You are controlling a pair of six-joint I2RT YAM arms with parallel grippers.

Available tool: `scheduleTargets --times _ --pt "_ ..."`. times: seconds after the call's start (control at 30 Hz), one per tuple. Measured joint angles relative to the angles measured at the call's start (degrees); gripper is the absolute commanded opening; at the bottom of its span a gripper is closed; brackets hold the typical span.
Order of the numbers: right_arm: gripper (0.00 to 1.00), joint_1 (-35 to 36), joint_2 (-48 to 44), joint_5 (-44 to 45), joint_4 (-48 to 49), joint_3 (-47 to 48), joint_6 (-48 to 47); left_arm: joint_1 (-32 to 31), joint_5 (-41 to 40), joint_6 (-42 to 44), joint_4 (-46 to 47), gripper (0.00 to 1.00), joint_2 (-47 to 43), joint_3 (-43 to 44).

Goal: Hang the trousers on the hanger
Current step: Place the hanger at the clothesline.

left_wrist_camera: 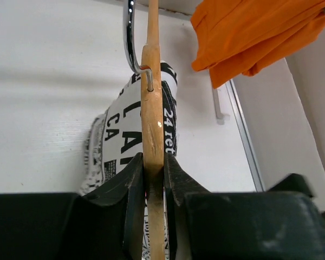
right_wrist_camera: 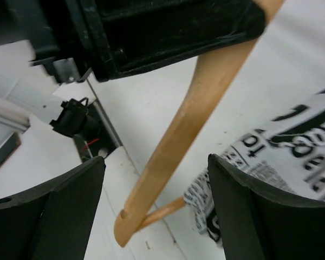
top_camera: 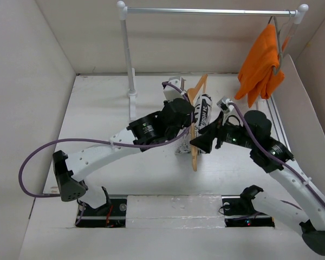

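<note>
While the left gripper (left_wrist_camera: 153, 165) clamps the hanger (left_wrist_camera: 151, 97), the right gripper (right_wrist_camera: 157, 168) gapes.

Two robot arms are bolted to one table (top_camera: 97, 108): a left arm (top_camera: 97, 154) and a right arm (top_camera: 292, 173). Each carries one gripper: a left gripper (left_wrist_camera: 154, 162) and a right gripper (right_wrist_camera: 156, 162). There is one wooden hanger (top_camera: 194, 157), one pair of trousers (top_camera: 203, 108), one orange garment (top_camera: 260, 65) and one clothes rail (top_camera: 206, 10).

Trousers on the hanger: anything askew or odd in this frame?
Slightly. The trousers sit bunched in a wad against the hanger, not draped flat. The left gripper clamps the hanger; the right gripper stands open near its end.
</note>
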Motion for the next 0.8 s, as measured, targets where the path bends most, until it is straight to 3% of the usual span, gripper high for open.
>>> scheduleTargets --times 0.1,0.2,0.33,0.4,0.5,0.6,0.63,0.73,0.8 --pt "0.79 4.11 3.58 2.38 2.60 0.13 2.75 0.00 0.15 0.96 -0.66 0.00 0.59 2.12" --pt "0.60 5.70 6.73 4.74 4.20 0.11 4.68 -0.22 0.26 1.64 -1.55 0.00 1.33 2.84" --pt "0.09 6.25 7.74 8.70 7.41 -1.31 10.54 -0.92 -0.17 3.28 -3.37 0.00 1.97 4.28" --pt "0.00 5.97 7.69 10.64 8.68 -2.67 12.90 -1.33 -0.81 4.31 -4.44 0.00 1.75 5.49" --pt "0.00 6.27 7.48 11.91 12.13 -3.13 14.14 -1.27 -1.01 5.20 -4.33 0.00 1.75 6.23" --pt "0.00 6.40 7.26 12.07 13.84 -3.10 16.37 -1.11 -0.83 6.25 -3.56 0.39 1.60 6.73" --pt "0.00 6.34 7.34 11.82 13.92 -2.99 16.85 -1.16 -0.42 6.73 -2.40 0.57 1.46 6.73" --pt "0.00 4.42 8.85 10.01 13.79 -1.64 17.99 -1.46 0.61 8.22 1.55 0.79 -0.02 6.73" --pt "0.00 2.54 10.95 8.20 13.77 0.52 18.67 -1.49 1.01 9.29 2.86 0.84 -1.75 7.32"
